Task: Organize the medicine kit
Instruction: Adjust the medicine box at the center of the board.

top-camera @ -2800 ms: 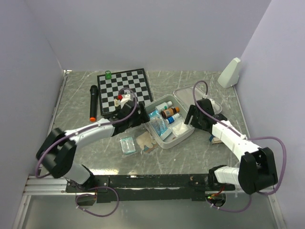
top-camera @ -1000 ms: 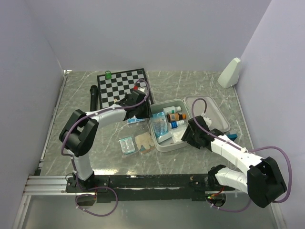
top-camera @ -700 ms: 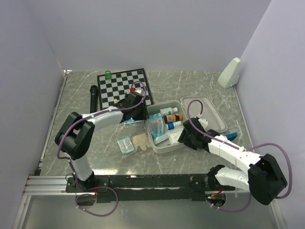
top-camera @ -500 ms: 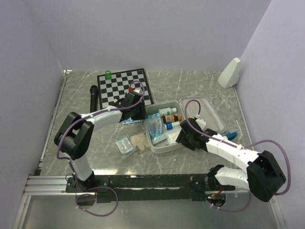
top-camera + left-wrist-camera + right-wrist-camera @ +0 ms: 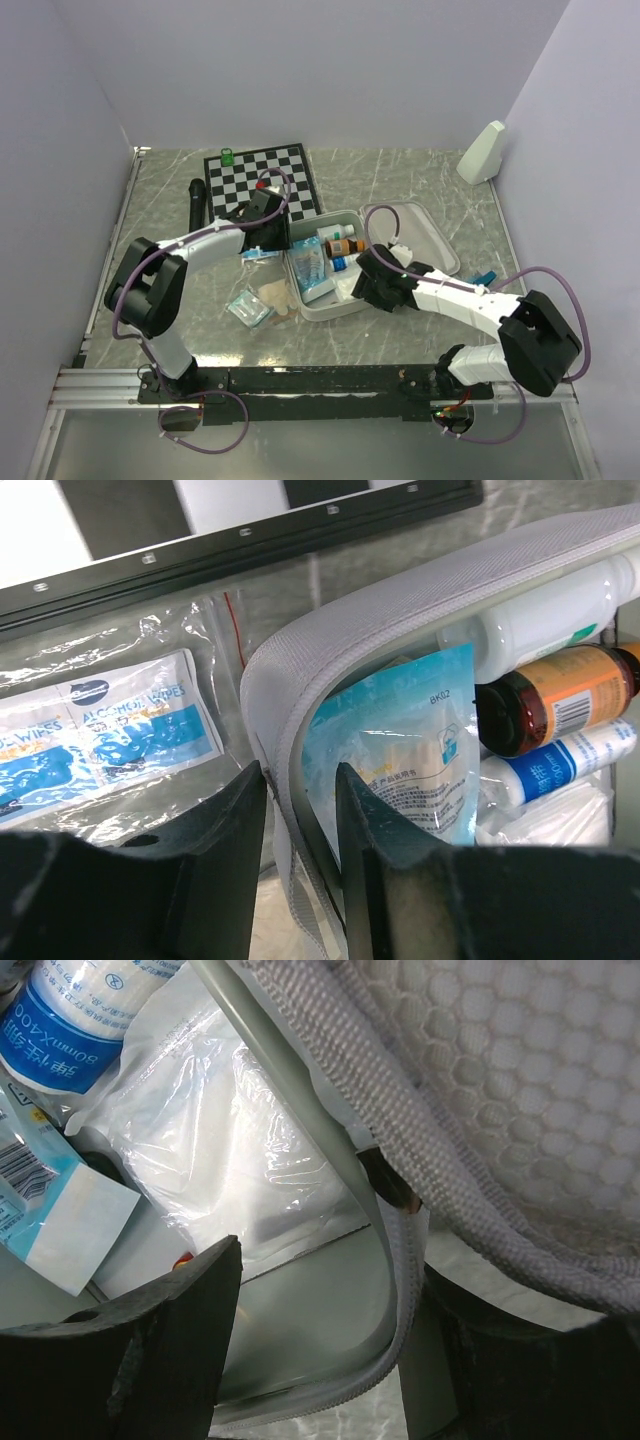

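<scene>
Your left hand [image 5: 300, 780] pinches the medicine kit [image 5: 420, 580] at its far-left rim, likely anchoring it. Your right hand [image 5: 330, 1270], spread apart, straddles its near-right wall, probably bracing.

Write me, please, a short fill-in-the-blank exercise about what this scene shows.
The kit has its lid ___.
The brown bottle lies ___ the kit.
The alcohol wipes lie ___ the kit.
The green piece stands on the ___.
Missing words: open; inside; outside; chessboard.
</scene>
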Action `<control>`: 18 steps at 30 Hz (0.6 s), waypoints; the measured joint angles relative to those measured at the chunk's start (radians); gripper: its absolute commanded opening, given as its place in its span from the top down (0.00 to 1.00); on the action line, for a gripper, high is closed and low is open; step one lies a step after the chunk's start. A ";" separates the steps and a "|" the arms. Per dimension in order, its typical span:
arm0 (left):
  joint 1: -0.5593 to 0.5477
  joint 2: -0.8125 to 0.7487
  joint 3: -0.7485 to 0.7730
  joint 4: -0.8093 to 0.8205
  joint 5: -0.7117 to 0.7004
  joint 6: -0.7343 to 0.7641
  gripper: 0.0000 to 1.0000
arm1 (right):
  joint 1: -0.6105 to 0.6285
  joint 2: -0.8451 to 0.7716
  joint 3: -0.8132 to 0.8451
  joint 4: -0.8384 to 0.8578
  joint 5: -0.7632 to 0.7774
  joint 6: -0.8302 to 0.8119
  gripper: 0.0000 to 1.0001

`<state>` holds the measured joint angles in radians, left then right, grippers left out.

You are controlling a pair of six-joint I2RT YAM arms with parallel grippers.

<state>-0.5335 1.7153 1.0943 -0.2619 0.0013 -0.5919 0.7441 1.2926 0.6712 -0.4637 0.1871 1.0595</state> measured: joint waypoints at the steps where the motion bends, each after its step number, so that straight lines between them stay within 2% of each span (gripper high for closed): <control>1: 0.004 -0.004 -0.003 -0.007 -0.004 0.006 0.63 | 0.006 0.008 0.006 0.003 0.000 0.003 0.37; 8: 0.014 -0.004 -0.004 -0.020 -0.014 0.050 0.61 | 0.047 0.012 0.017 0.020 -0.013 -0.030 0.17; 12: 0.014 0.001 -0.002 -0.023 -0.014 0.064 0.61 | 0.072 -0.021 0.017 0.017 -0.020 -0.073 0.02; 18: 0.011 0.040 0.042 -0.072 0.009 0.076 0.61 | 0.084 -0.165 0.017 -0.049 0.014 -0.148 0.00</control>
<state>-0.5228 1.7557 1.1362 -0.3336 0.0105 -0.5159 0.8276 1.1278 0.6884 -0.5129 0.2012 0.9112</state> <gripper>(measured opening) 0.390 0.998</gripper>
